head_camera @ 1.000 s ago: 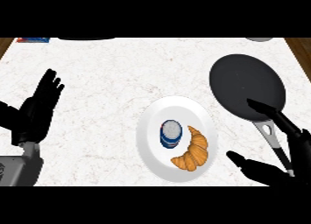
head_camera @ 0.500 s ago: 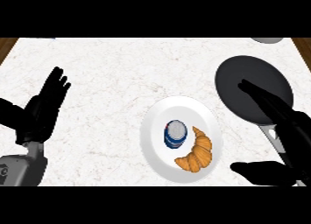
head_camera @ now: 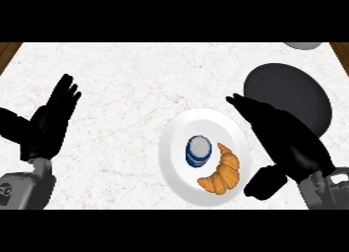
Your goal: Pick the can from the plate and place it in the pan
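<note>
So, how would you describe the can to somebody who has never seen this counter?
Find the white plate in the middle of the marble counter. Two things lie on it: the can is the small blue cylinder with a grey top, left of the golden croissant.

A white marbled counter (head_camera: 133, 74) fills the view, with brown wooden floor (head_camera: 3, 54) at both upper corners.
</note>
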`<action>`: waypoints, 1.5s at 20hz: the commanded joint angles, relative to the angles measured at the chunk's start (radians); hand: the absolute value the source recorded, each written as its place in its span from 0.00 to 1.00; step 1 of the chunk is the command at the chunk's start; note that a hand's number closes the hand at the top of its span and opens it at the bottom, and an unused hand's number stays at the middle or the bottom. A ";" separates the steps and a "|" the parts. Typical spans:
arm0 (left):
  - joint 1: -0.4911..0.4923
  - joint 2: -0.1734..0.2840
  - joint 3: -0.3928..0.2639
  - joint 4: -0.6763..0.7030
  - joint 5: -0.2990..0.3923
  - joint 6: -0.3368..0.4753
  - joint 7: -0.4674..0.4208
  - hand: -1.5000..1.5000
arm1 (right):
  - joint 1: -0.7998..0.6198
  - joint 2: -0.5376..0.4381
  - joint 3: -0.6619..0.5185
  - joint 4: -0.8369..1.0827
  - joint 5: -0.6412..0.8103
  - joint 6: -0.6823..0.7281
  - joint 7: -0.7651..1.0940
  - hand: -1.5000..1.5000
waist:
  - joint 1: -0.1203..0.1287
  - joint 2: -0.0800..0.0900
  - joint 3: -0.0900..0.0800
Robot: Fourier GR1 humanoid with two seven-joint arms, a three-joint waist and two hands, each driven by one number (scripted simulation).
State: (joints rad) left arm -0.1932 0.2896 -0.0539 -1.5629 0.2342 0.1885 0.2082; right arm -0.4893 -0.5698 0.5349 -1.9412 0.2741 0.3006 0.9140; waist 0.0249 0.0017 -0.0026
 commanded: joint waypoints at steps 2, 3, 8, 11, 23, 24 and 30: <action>0.012 -0.015 -0.008 0.007 -0.022 0.008 -0.006 0.50 | -0.107 0.111 0.081 0.108 -0.082 0.157 0.141 0.00 | -0.003 0.000 0.001; 0.041 0.035 0.047 -0.008 0.025 -0.047 -0.011 0.50 | -0.094 0.123 0.093 0.090 -0.075 0.161 0.168 0.00 | -0.007 -0.002 0.001; 0.049 0.001 0.016 -0.074 -0.019 0.004 0.029 0.50 | -0.121 0.150 0.136 0.081 -0.052 0.211 0.214 0.00 | -0.017 -0.005 0.002; 0.054 -0.020 0.013 -0.038 -0.010 -0.005 0.004 0.50 | -0.167 0.147 0.207 0.113 0.010 0.220 0.264 0.00 | -0.016 -0.005 0.001; 0.031 -0.062 -0.003 0.018 -0.065 0.000 -0.036 0.50 | -0.246 0.341 0.224 0.223 0.083 0.223 0.333 0.00 | -0.024 -0.003 0.002; -0.032 0.010 0.077 0.026 0.002 -0.042 0.041 0.50 | -0.224 0.336 0.241 0.245 0.092 0.220 0.313 0.00 | -0.025 -0.003 0.002; 0.042 -0.027 0.052 0.009 -0.030 -0.039 -0.037 0.50 | -0.256 0.388 0.197 0.347 0.113 0.258 0.352 0.00 | -0.022 -0.004 0.001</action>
State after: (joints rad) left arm -0.1724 0.2743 -0.0030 -1.5582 0.2096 0.1564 0.2033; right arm -0.7178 -0.2360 0.7502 -1.6297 0.3880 0.4722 1.0766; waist 0.0038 -0.0016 -0.0010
